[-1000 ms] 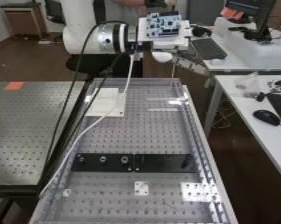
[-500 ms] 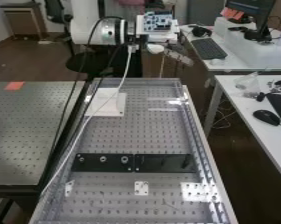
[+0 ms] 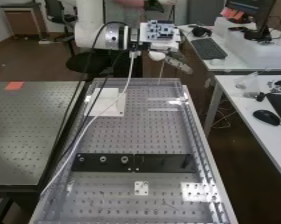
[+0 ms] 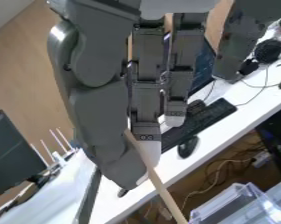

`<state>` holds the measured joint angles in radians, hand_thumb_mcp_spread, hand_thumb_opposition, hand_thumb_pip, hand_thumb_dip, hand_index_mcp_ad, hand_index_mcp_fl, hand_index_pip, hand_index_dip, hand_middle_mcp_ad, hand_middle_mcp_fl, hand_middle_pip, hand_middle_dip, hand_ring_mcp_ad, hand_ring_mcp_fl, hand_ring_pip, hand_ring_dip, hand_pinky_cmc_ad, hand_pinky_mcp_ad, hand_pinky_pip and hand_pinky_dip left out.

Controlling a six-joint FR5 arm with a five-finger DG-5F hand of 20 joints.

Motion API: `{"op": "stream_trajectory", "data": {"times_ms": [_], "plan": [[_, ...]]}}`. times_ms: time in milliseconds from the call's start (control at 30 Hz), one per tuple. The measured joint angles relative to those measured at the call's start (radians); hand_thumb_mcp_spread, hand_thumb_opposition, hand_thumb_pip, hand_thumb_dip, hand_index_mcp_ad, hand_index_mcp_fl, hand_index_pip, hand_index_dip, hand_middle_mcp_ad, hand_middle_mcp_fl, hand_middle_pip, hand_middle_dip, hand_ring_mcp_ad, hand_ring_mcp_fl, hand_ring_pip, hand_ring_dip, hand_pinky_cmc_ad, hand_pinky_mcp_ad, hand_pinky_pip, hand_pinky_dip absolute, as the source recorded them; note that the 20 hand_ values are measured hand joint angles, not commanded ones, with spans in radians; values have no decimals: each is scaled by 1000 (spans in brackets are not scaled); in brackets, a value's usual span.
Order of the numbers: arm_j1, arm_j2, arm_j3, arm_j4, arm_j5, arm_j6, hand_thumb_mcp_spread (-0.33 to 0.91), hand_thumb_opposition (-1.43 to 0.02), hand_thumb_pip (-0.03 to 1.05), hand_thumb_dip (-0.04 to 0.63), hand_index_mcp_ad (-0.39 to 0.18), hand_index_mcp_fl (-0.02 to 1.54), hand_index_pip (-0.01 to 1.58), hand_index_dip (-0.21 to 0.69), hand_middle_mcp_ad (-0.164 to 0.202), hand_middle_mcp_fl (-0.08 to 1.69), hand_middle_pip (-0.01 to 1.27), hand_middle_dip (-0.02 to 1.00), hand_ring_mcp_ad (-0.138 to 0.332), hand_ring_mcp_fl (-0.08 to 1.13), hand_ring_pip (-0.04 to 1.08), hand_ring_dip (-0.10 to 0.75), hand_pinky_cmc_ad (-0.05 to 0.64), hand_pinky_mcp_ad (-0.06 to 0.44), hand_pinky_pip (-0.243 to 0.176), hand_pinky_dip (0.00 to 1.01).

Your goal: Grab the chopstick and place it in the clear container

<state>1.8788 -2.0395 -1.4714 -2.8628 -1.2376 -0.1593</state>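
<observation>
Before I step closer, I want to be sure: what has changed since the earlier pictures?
The robot hand and the chopstick it grips sit lower in the high view than half a second ago. The black plates stayed put.

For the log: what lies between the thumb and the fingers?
The chopstick: the wrist view shows it pinched between the thumb and the fingers.

hand (image 3: 180, 66) pinching a chopstick (image 4: 165, 194), clear container (image 4: 230, 204) near it, keyboard (image 4: 205, 122) on white desk (image 4: 225, 131)
</observation>
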Motion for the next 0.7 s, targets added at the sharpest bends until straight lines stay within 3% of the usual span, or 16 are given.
{"op": "stream_trajectory", "data": {"times_ms": [333,533,700], "plan": [[-31,-14,19,-73,-72,-25,840,-1075,372,346,-126,1176,595,417,-82,1319,195,848,21,665,124,531,363,325,37,154],[-46,-33,61,-157,-113,-61,840,-1075,372,346,-126,1176,595,417,-82,1330,195,848,21,665,120,531,363,328,37,154],[-64,-74,140,-254,-199,-109,840,-1075,372,346,-126,1180,595,419,-79,1332,195,848,21,679,120,531,367,332,37,157]]}}
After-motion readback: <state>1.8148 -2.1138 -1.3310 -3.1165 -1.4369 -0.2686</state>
